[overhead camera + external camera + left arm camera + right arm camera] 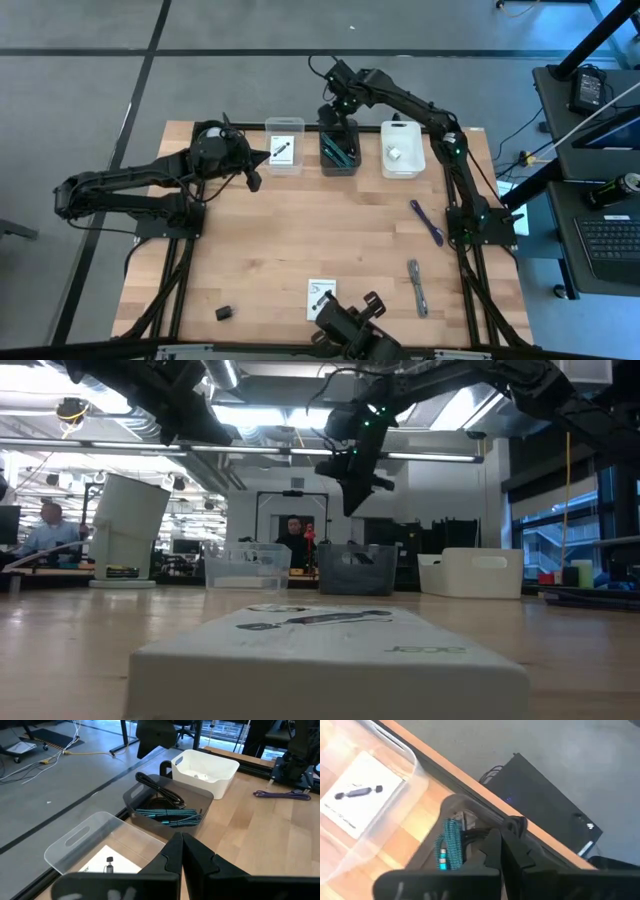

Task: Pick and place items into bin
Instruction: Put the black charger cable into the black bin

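- Dark smoked-plastic middle bin (339, 150), at the far table edge between a clear bin (285, 146) and a white bin (402, 150), already holds a teal braided cable (167, 815) and a black cable (160, 790).
- Right gripper (334, 112) hovers just above the far end of the middle bin; in its wrist view the fingers (496, 851) look pressed together with nothing between them.
- Left gripper (252, 175) sits beside the clear bin's near-left corner; in its wrist view the fingers (182, 851) meet at the tips and carry nothing.
- Items not yet binned lie toward the near and right side of the table: a purple cable (427, 222), a grey cable (416, 287), a white card (322, 297) and a small black block (224, 313).
- Deciding relation, as a judgement: the purple cable lies nearest the right arm's base, well back from that gripper toward the near side, long axis running diagonally from far-left to near-right; the right arm is the closer one. The black block lies on the left arm's side.
- Writing: the card's face in the low view (330, 635) bears a green "acer" mark and a printed picture of a tool; the card in the clear bin (357, 799) shows a like picture, its text too small to read.
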### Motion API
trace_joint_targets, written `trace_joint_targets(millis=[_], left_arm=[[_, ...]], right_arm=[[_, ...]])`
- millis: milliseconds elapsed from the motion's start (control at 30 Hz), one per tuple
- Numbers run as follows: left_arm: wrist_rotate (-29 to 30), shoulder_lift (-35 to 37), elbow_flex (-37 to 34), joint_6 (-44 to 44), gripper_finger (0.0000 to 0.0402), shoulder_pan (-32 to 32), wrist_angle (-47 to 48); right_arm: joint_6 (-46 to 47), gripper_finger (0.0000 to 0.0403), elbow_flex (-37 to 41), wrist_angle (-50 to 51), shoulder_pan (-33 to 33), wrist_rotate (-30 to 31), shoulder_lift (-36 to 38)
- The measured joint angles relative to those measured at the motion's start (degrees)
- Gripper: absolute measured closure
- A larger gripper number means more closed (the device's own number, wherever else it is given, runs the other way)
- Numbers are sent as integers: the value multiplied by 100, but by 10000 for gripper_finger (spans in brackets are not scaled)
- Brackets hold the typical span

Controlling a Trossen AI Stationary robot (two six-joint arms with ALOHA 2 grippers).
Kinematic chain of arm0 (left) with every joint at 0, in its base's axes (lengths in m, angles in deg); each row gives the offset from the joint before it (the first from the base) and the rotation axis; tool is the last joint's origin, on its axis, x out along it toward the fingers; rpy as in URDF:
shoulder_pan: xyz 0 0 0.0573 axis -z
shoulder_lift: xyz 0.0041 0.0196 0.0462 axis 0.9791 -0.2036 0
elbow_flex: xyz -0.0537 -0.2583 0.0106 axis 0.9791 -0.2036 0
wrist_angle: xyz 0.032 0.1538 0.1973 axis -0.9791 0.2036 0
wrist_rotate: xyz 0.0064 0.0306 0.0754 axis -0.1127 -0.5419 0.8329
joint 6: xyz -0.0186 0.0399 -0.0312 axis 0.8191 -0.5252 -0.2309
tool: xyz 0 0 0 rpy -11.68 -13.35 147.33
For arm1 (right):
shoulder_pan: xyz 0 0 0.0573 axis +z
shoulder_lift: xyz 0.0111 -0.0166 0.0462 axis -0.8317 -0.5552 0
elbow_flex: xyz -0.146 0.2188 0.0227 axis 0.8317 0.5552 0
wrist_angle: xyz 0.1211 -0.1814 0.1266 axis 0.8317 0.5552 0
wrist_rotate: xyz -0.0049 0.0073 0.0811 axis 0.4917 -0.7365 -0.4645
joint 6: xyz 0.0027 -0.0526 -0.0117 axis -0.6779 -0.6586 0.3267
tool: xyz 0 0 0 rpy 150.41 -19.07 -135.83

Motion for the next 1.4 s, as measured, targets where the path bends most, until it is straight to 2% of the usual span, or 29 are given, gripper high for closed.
trace_joint_targets(millis=[167,500,633,733,1200,1400], left_arm=[[0,0,0,0,400,0,0],[-3,0,0,13,400,4,2],[-27,0,0,15,400,7,2],[-31,0,0,15,400,7,4],[-42,0,0,15,400,7,4],[-42,0,0,96,400,7,4]], right_arm=[[192,374,0,91,-11,2,-13],[327,270,0,424,60,7,-393],[335,254,2,385,131,159,-497],[349,253,2,507,147,358,-580],[464,289,2,685,136,384,-924],[314,351,2,681,138,376,-929]])
